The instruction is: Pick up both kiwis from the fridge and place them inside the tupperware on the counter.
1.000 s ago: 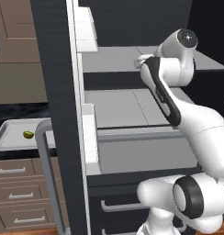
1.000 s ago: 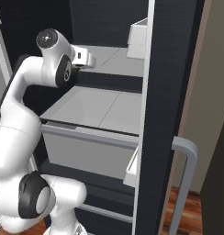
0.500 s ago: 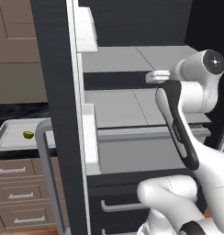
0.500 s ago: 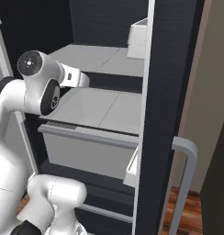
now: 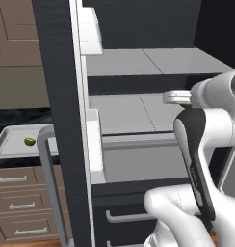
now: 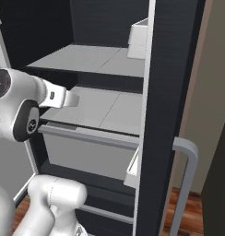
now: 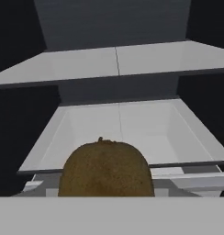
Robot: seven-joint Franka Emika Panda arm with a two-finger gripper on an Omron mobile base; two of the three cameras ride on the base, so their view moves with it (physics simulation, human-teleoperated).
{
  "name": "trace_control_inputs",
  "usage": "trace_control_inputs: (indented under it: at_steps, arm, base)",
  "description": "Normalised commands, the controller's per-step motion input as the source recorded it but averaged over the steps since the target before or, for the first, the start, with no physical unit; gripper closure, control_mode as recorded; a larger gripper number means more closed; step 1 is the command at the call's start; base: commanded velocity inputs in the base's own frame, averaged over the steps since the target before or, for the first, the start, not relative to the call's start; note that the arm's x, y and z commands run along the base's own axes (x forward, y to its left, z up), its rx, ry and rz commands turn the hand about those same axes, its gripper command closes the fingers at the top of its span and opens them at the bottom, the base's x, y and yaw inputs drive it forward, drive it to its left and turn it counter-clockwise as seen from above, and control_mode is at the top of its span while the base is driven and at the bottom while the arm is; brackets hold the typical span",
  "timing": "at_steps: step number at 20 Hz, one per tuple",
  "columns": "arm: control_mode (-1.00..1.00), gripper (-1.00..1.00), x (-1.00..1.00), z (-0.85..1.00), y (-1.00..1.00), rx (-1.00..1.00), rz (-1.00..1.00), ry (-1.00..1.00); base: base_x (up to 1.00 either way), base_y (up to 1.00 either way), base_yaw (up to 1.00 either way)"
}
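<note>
Right, in the hand view I have the brown kiwi [image 7: 105,169] large and close, low in the middle, its bottom hidden behind the pale band of the gripper. I can't see the fingertips themselves past the fruit, but the jaws are drawn in narrow and the kiwi sits right where they meet, so I read it as gripped. Behind it lies the fridge [image 7: 118,59] interior: a grey shelf across the top and a pale drawer below, the side walls too dark to make out.

From the left base view, the gripper [image 5: 175,97] shows as a pale stub in front of the middle shelf, about level with its back edge. The fruit is too small to pick out there, and the arm's dark elbow covers the lower right of the shelves. The fridge door [image 5: 59,120] stands edge-on towards me, with its white bins and grey handle.

Left of that door, the tupperware [image 5: 5,144] rests on the counter [image 5: 13,117]; the door hides its right end. The green kiwi [image 5: 29,141] lies inside it, near the middle of the part I can see.

In the right base view, the gripper [image 6: 70,98] points into the fridge just above the middle shelf, fingers blurred into one pale block. The right door [image 6: 167,92] blocks everything beyond it.
</note>
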Motion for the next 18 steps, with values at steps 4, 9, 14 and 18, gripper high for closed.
trace_control_inputs:
  at_steps: [4,9,14,18]
  arm:
    - [-1.0,1.0,-0.71,0.0,0.0,0.0,-0.04,0.08]
    - [-1.0,1.0,-0.69,0.0,0.0,0.0,-0.04,0.01]
    - [1.0,1.0,-0.43,0.0,0.0,0.0,-0.02,0.0]
    - [1.0,1.0,0.0,0.0,0.0,0.0,0.0,0.0]
  base:
    - [0.0,0.0,0.0]
    - [0.0,0.0,0.0]
    - [-0.31,0.0,0.0]
    - [-0.86,0.0,0.0]
